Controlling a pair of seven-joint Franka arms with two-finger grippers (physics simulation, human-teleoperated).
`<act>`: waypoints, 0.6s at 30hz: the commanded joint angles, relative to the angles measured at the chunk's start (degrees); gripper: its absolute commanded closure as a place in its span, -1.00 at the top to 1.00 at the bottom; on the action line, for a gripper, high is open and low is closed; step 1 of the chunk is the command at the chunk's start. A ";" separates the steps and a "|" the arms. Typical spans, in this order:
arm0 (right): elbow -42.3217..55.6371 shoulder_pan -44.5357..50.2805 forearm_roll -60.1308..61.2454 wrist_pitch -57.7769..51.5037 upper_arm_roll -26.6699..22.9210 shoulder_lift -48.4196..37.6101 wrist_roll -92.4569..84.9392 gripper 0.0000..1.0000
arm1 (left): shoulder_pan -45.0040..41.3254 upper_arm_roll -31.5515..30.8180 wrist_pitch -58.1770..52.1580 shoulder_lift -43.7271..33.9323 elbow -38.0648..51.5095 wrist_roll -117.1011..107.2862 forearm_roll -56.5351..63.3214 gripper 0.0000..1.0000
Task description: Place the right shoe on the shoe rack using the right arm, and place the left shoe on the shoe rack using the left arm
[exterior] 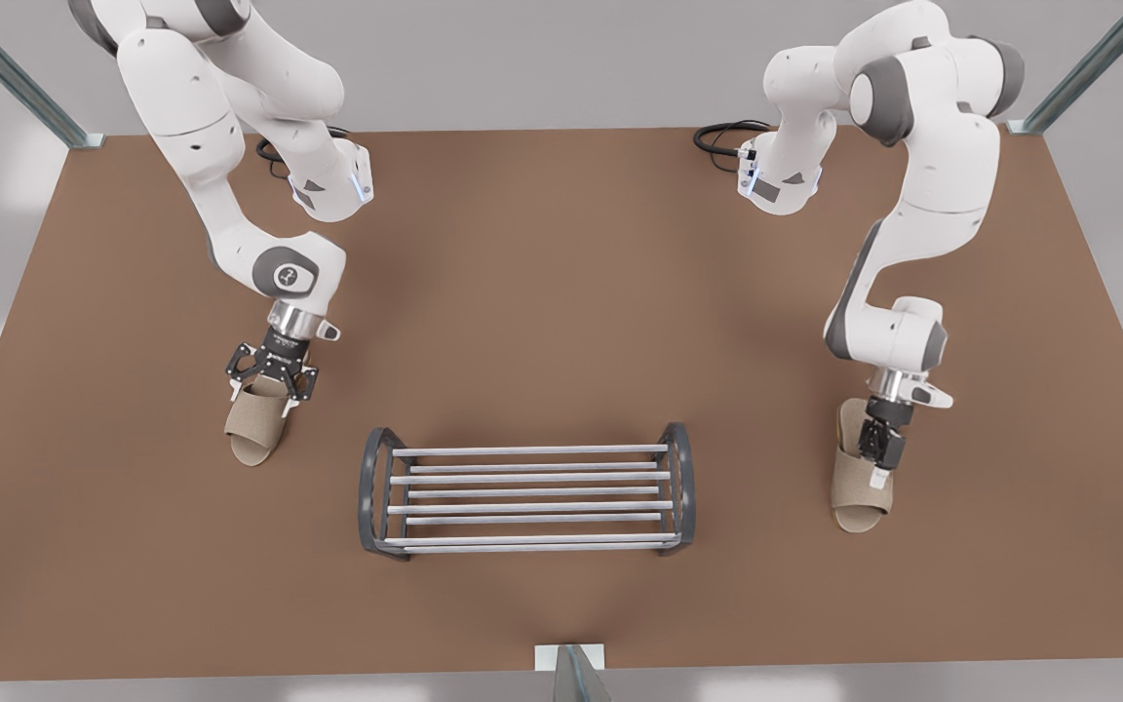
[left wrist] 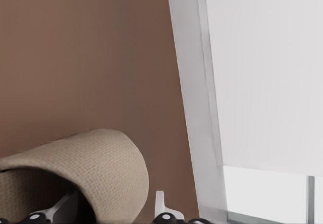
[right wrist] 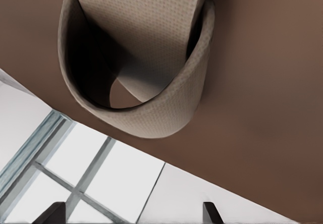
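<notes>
— Two arms are over the table (exterior: 561, 273), each low at a shoe. Where is the rack from the pincers?

— I see the rack (exterior: 527, 478) standing between them, on the table. It is off to the front view's left of the left pincer (exterior: 267, 395) and to the front view's right of the right pincer (exterior: 878, 468), well apart from both and a little nearer the camera than either. Its bars are bare.

— And the shoes?

— The left shoe (exterior: 251, 429) sits right under the left pincer, its open toe pointing away from the pincer toward the camera. The right shoe (exterior: 859, 497) lies under the right pincer, toe likewise toward the camera, on the side of the pincer away from the rack.

— What are the pincers doing?

— My left one is spread, straddling one side of the shoe's band: in the left wrist view one finger is inside, under the band, and the other finger (left wrist: 160, 204) is just outside it, neither pressed against the weave. My right one is spread wide too; in the right wrist view its fingertips (right wrist: 55, 215) stand apart from the shoe (right wrist: 151, 32), with nothing between them.
</notes>
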 commanded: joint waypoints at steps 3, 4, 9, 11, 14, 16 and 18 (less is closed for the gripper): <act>-1.72 -0.14 -1.98 1.41 0.20 0.05 20.40 1.00 | 0.00 -0.22 0.16 -0.50 0.35 -3.92 0.00 -0.08; -2.43 -0.05 -1.98 1.58 0.55 0.13 22.86 1.00 | 0.00 -0.22 0.51 -1.81 0.35 -4.89 0.09 -0.08; -3.83 -0.14 -2.07 1.58 2.48 -0.13 24.53 1.00 | 1.58 -2.06 3.94 -4.89 -0.09 -5.68 0.97 -0.19; -3.92 -1.63 -3.47 1.58 2.48 0.40 24.35 1.00 | 1.58 -2.50 5.26 -6.56 -0.71 -6.74 0.97 -0.52; -5.85 -2.42 -3.47 1.67 2.48 0.31 24.44 1.00 | 1.58 -2.68 5.70 -6.56 -0.79 -7.00 0.97 -0.57; -6.12 -2.51 -3.21 1.67 3.63 0.31 24.62 1.00 | 1.58 -2.76 5.79 -6.39 -0.80 -7.26 0.97 -0.57; -5.59 -2.95 -3.12 1.49 3.63 2.07 24.53 1.00 | 1.58 -3.20 7.10 -7.09 -0.97 -7.44 0.88 -0.57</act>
